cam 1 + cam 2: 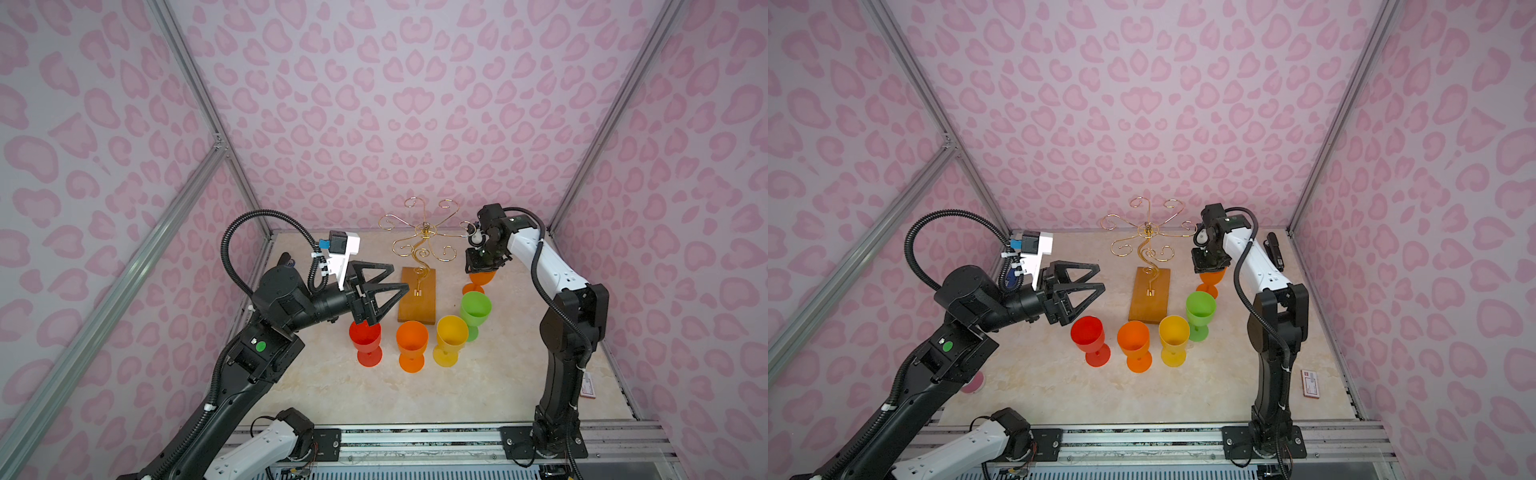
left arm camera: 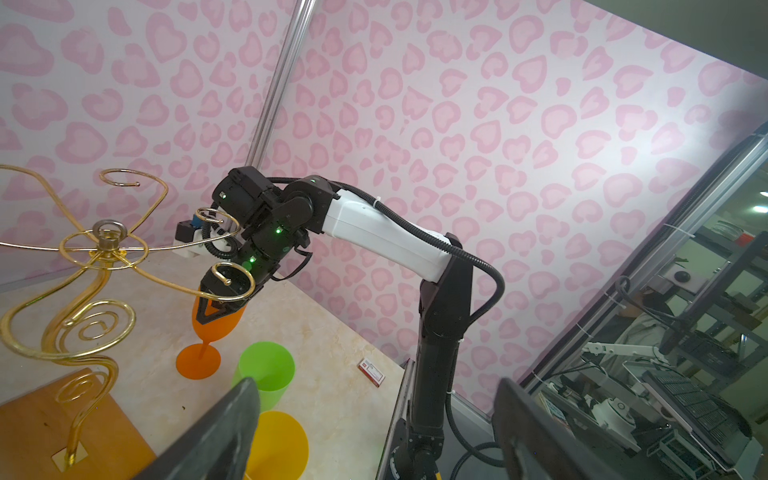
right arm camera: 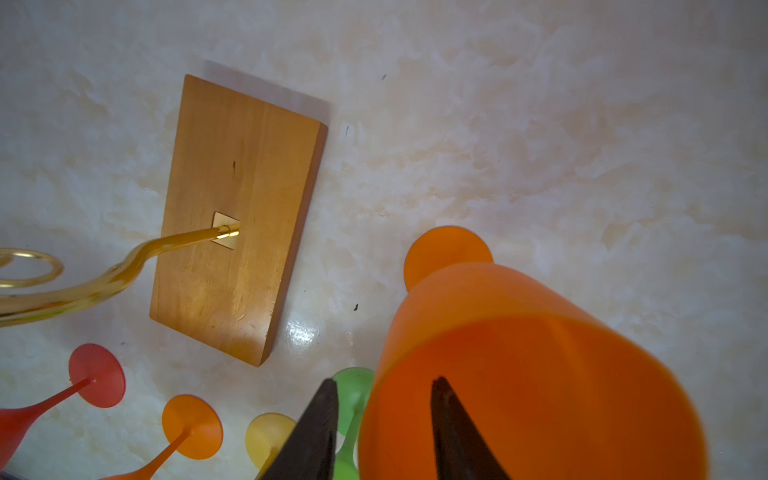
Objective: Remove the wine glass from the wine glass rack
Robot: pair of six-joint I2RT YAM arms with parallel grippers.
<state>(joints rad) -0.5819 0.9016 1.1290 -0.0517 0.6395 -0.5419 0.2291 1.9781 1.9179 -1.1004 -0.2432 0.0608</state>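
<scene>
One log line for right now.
wine glass rack: empty | right gripper: open, astride rim of far orange wine glass, upright on table | left gripper: open, high above table

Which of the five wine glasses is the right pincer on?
The orange glass behind the green glass, not the front-row orange glass. The right pincer straddles its rim, one finger inside the bowl.

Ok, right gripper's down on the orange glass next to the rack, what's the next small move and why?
Probably lift the right gripper straight up, clear of the orange glass. The glass stands on the table, off the wine glass rack, and the fingers straddle its rim with the outer one apart from the wall, so it looks free.
</scene>
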